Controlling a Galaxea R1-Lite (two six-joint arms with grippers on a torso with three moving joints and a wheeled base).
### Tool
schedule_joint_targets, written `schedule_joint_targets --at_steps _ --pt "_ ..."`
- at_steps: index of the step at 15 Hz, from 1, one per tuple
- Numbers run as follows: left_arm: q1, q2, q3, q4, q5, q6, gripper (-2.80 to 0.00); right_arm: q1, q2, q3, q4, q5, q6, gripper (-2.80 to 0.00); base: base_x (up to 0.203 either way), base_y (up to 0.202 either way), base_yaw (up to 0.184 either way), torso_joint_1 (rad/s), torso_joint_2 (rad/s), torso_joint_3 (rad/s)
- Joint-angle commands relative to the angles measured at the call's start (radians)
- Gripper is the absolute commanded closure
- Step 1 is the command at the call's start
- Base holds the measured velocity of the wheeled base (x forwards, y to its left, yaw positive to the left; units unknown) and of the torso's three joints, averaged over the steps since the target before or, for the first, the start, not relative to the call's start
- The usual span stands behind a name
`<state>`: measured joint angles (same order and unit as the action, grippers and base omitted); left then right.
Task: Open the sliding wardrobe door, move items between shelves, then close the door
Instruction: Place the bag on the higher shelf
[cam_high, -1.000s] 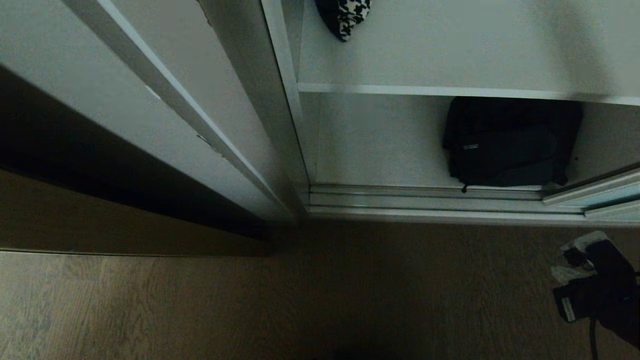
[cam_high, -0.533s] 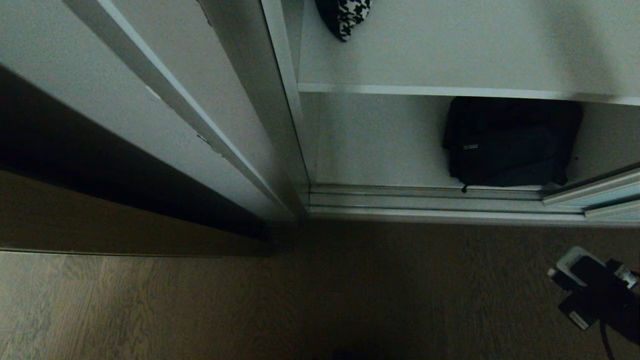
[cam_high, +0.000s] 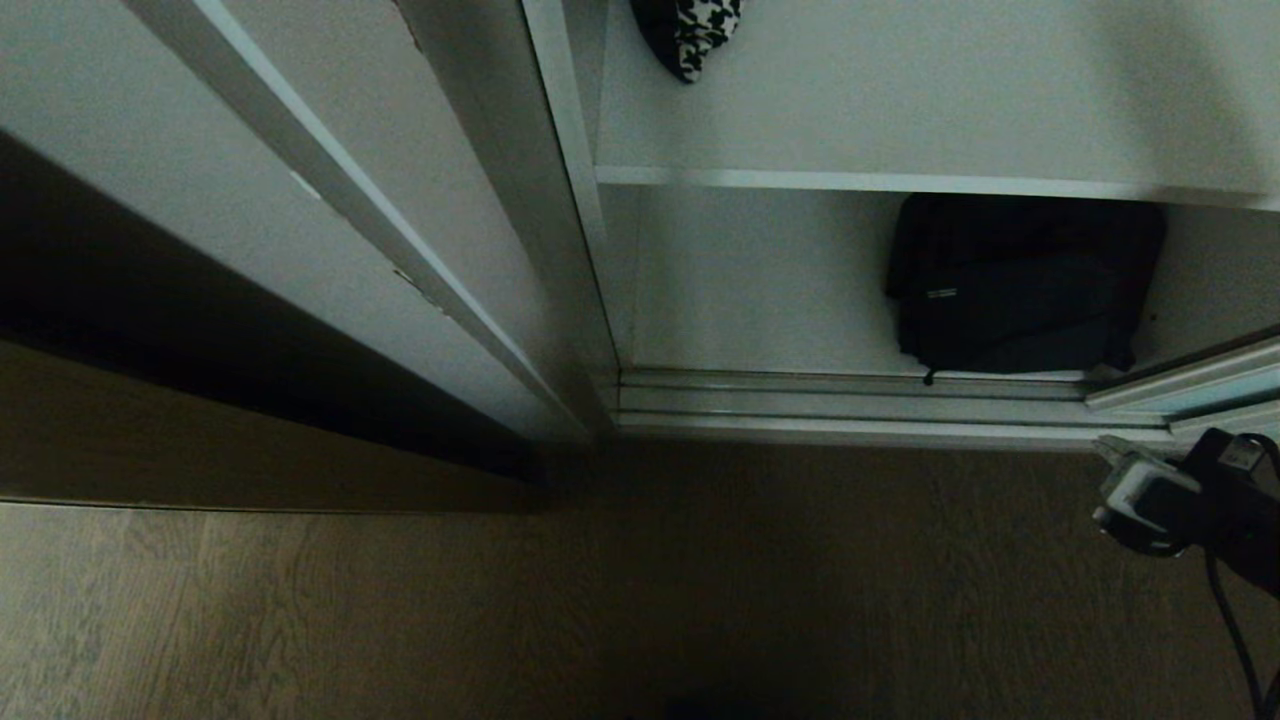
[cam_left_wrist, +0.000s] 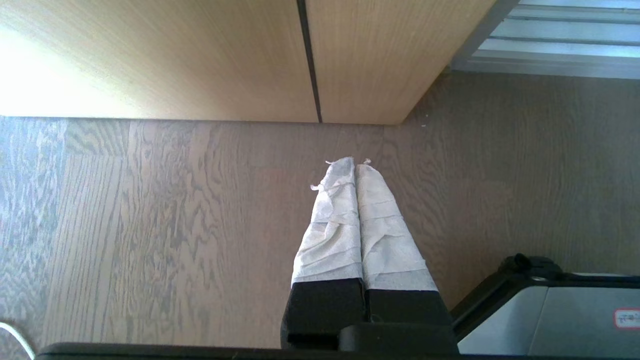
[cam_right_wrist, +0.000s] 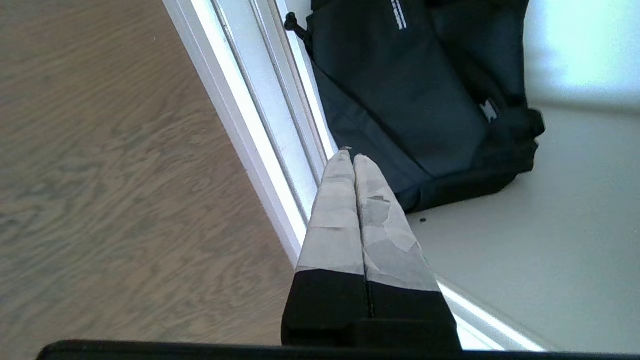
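The black bag sat on the wardrobe's bottom shelf at centre right of the head view, door already open. The right gripper, at the right edge, was empty with fingers pressed together, near the bag, below and right of it. It should open before reaching in.

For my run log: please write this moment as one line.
right gripper: jaws shut, empty, near track | soft black fabric bag: bottom shelf | left gripper: shut
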<state>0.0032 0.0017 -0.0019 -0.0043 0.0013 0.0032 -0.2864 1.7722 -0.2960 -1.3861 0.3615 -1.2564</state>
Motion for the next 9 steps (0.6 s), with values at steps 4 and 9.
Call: schedule_joint_targets --at_steps 4,9 --pt "0.000 0.001 0.000 0.000 0.000 0.000 0.00 0.010 0.070 -0.078 -0.013 0.001 -0.036 0.00 0.000 0.000 0.000 0.000 0.00 0.000" --pt "0.000 0.001 -0.001 0.000 0.000 0.000 0.00 0.049 0.186 -0.164 -0.028 0.003 -0.073 -2.80 0.000 0.000 0.000 0.000 0.00 0.000"
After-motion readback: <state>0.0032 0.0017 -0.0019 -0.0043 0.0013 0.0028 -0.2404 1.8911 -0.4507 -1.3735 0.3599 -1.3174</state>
